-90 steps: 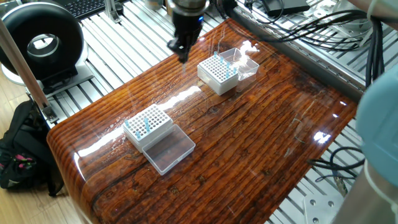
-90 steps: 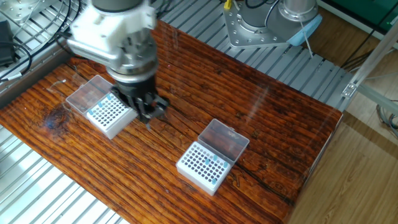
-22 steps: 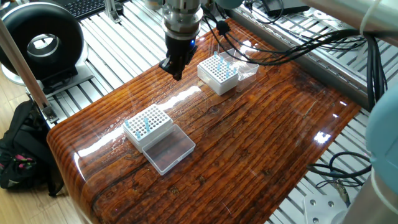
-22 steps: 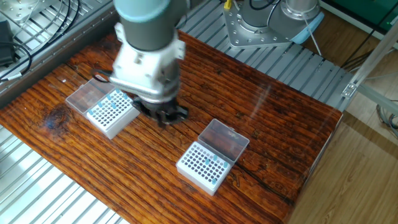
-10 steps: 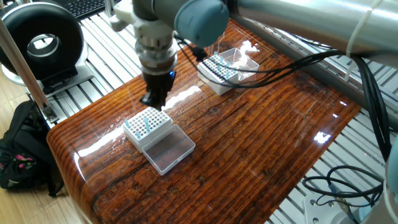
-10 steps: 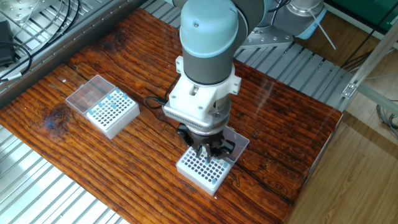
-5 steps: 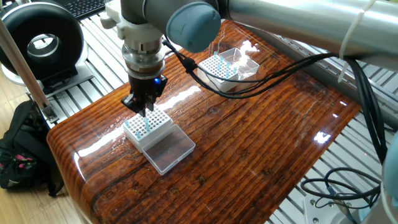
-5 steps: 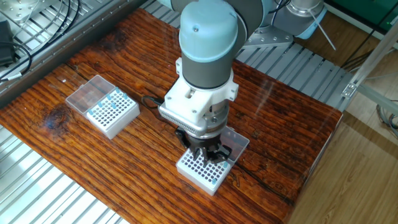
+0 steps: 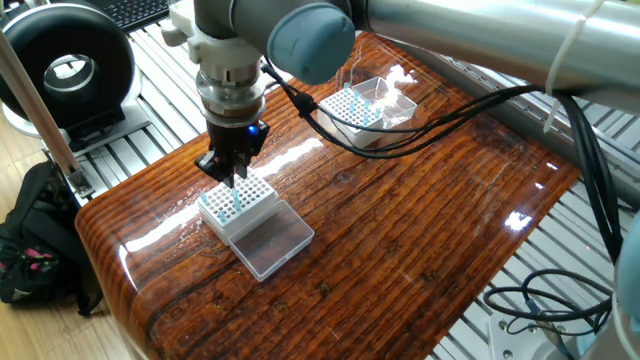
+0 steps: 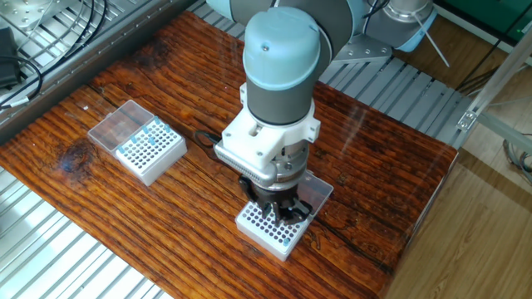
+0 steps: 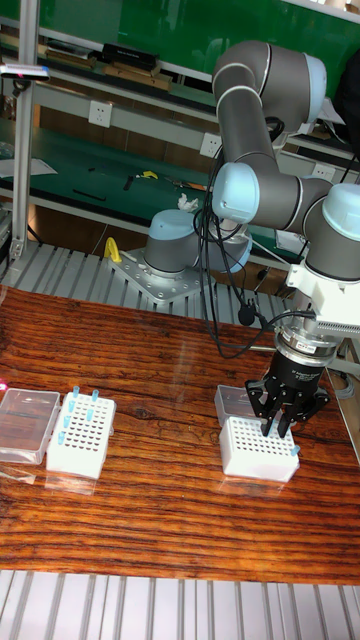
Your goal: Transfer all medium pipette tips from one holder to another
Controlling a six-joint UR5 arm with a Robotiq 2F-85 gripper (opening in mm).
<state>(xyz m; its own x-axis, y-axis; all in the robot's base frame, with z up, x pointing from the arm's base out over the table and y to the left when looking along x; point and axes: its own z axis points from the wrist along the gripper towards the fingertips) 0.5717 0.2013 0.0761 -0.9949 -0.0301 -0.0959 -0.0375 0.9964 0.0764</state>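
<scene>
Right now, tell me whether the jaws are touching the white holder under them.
Cannot tell. In the tall fixed view the gripper overlaps the holder's top edge, and neither other view shows a clear gap or contact.

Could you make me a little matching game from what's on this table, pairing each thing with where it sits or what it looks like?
Things:
1. end effector
2. far holder
3. clear lid
4. wooden table

Descriptions:
A. lies open and flat beside a white block
B. glossy brown grain
C. directly above the near holder
D. stands alone, blue tips poking up

Pairs: 1-C, 2-D, 3-A, 4-B
</scene>
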